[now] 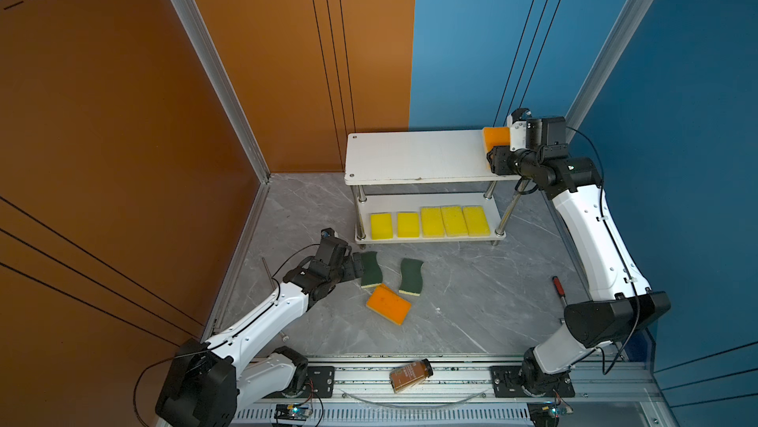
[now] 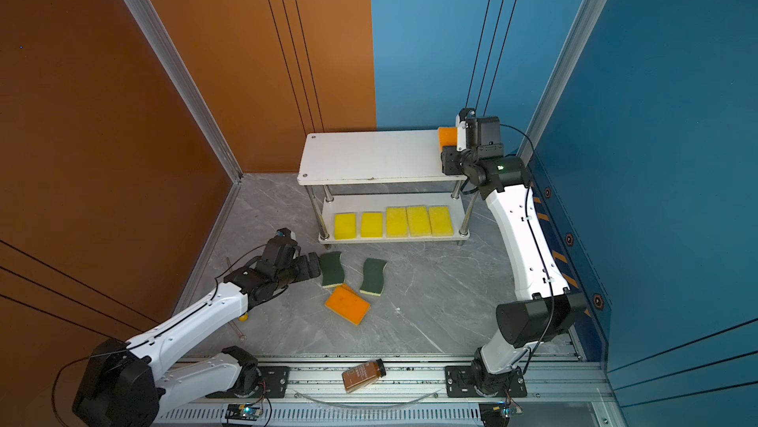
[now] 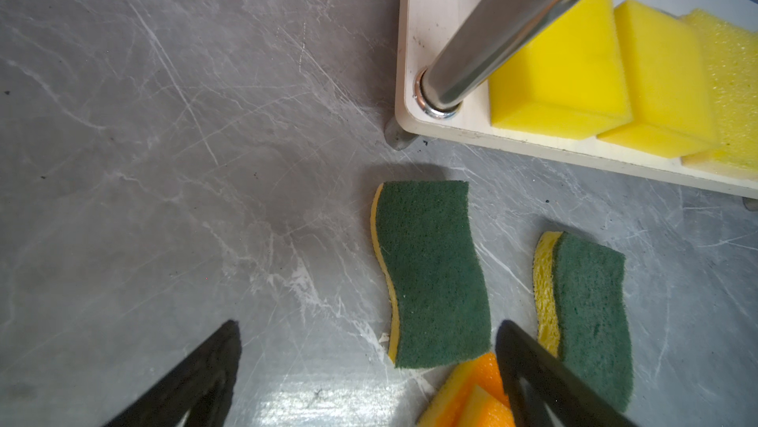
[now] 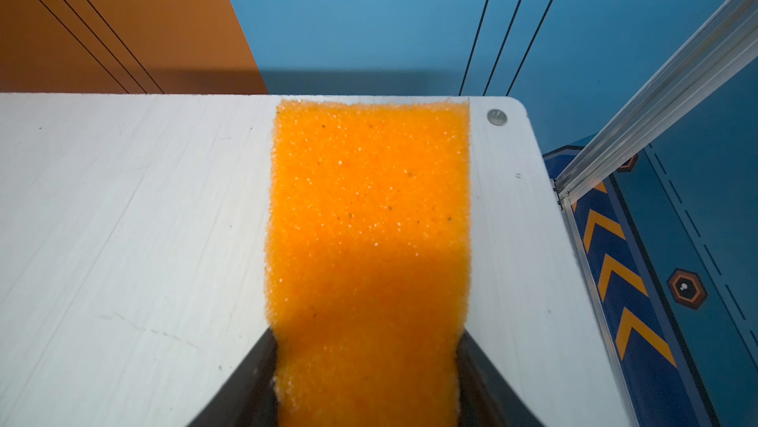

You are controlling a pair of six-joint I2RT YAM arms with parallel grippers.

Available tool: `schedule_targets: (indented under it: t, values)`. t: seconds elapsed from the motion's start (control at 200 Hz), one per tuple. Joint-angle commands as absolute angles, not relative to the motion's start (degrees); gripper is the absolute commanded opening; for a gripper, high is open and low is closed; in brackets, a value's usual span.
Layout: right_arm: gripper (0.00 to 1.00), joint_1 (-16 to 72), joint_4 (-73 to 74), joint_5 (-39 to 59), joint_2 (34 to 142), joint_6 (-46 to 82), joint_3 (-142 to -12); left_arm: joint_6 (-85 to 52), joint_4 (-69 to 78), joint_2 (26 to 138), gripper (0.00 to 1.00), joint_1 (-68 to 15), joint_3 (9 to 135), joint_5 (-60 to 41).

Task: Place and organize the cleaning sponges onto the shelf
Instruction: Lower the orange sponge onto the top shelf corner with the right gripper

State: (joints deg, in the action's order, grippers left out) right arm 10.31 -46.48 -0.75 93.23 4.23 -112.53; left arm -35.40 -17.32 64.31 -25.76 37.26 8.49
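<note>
Top view: 5 yellow sponges [image 1: 432, 222] lining lower tier of shelf [image 1: 410, 158]; orange sponge [image 1: 495, 136] lying at top tier's rt end.
L wrist: L gripper [image 3: 369, 332] hanging spread wide nr green sponge [image 3: 432, 273] on table [image 3: 164, 158].
R wrist: R gripper [image 4: 367, 347] pinching orange sponge [image 4: 369, 220].

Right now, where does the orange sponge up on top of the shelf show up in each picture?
In both top views: the orange sponge lies on top of the white shelf, at its right end.
Left wrist: not in it.
Right wrist: centre, running up from the right claw.
Shared landmark: that shelf, in all four views.
</note>
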Motion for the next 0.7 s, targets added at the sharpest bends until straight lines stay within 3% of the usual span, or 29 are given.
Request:
schedule_targets:
  t: [0.0, 0.696]
  values:
    - [0.61, 10.61, -48.63, -1.99, 94.92, 3.42, -110.76, -34.91, -16.53, 64.94, 0.98, -24.96, 38.34, 7.56]
    - [0.75, 10.38, -47.98, -2.63, 94.00, 3.60, -109.72, -34.81, -16.52, 63.91, 0.98, -24.48, 37.32, 8.00]
